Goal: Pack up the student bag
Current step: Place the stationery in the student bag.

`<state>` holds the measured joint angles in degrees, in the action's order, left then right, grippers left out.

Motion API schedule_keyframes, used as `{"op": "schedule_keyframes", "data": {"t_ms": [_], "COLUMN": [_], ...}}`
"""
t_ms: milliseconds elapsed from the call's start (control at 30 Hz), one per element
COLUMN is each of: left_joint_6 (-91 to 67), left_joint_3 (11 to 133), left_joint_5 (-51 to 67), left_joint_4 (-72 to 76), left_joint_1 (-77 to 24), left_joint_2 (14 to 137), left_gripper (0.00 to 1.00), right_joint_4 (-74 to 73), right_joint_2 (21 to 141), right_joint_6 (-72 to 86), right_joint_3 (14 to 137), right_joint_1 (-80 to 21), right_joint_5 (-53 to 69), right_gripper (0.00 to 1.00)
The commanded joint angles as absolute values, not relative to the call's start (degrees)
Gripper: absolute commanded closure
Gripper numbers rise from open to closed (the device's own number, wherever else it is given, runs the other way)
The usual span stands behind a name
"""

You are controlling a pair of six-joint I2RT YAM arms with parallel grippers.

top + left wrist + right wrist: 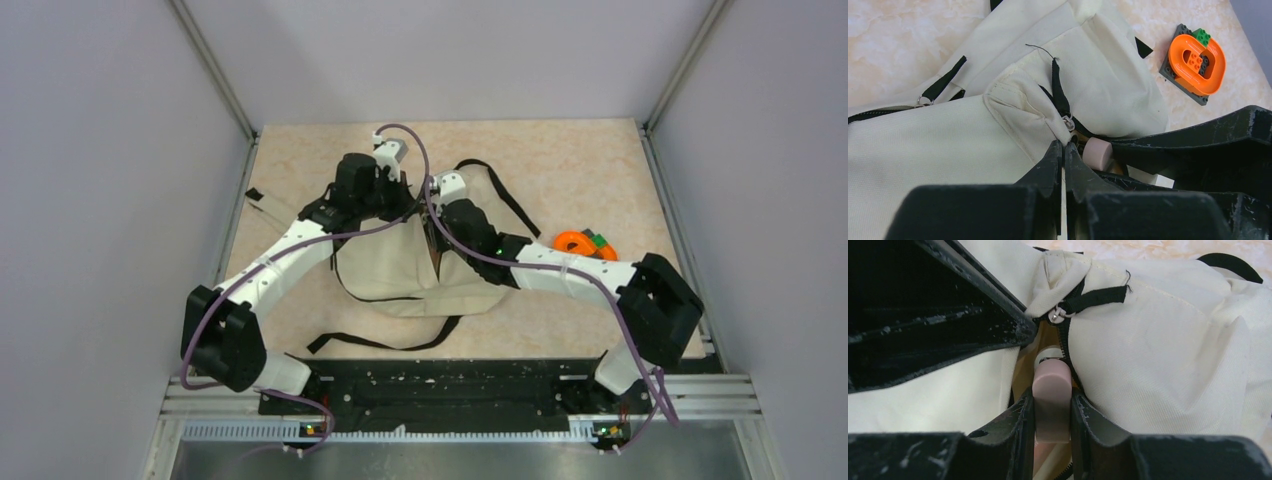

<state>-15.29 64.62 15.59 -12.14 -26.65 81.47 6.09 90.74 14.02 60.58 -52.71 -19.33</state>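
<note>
The student bag (400,272) is a cream canvas backpack lying flat mid-table, its black zipper partly open. My left gripper (1064,146) is shut on the bag's fabric edge beside the silver zipper pull (1067,121) and holds the opening. My right gripper (1052,399) is shut on a pale pink cylinder (1050,382), whose tip sits in the zipper gap. The cylinder also shows in the left wrist view (1098,153), between the two grippers. In the top view both grippers meet at the bag's far edge, the left (404,195) and the right (432,212).
An orange ring toy on a grey plate with a green brick (586,243) lies right of the bag, also in the left wrist view (1196,62). Thin black straps (385,343) trail toward the near edge and another (505,195) loops at the back right.
</note>
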Motion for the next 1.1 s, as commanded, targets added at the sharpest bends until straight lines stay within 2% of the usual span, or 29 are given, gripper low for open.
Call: {"op": "schedule_keyframes", "data": {"t_ms": [0, 67, 167, 233, 433, 733, 933, 1000, 1067], "left_joint_6": [-16.4, -16.6, -16.7, -16.7, -17.2, -18.3, -17.7, -17.6, -17.7], "left_joint_3": [65.8, 65.7, 65.6, 65.5, 65.5, 65.2, 64.1, 63.5, 62.8], "left_joint_5": [17.8, 17.5, 17.0, 16.6, 16.0, 16.1, 17.0, 16.7, 16.3], "left_joint_4": [-7.1, -7.1, -7.2, -7.2, -7.1, -6.4, -6.2, -6.2, -6.3], "left_joint_1": [-26.7, -26.6, -26.5, -26.2, -25.8, -25.2, -24.7, -24.5, -24.4], "left_joint_2": [77.6, 77.5, 77.4, 77.3, 77.4, 77.4, 76.9, 76.2, 75.2], "left_gripper": [1.00, 1.00, 1.00, 1.00, 1.00, 1.00, 1.00, 0.93, 0.82], "right_joint_4": [10.0, 9.1, 8.6, 7.9, 4.6, 2.3, 1.5, 2.8, 3.8], "right_joint_2": [92.1, 92.3, 90.7, 88.7, 82.5, 76.0, 78.7, 79.3, 80.7], "right_joint_6": [16.4, 16.9, 17.1, 16.8, 15.6, 14.2, 14.3, 14.4, 14.5], "right_joint_3": [65.0, 65.4, 64.5, 64.0, 62.5, 60.5, 63.9, 63.9, 64.5], "right_joint_1": [-52.4, -52.4, -52.4, -52.4, -52.4, -52.0, -45.2, -41.9, -39.2], "right_joint_5": [-17.3, -17.7, -18.4, -18.9, -18.7, -19.4, -7.3, -1.5, 4.3], "right_gripper": [0.91, 0.81, 0.58, 0.46, 0.32, 0.25, 0.37, 0.37, 0.37]}}
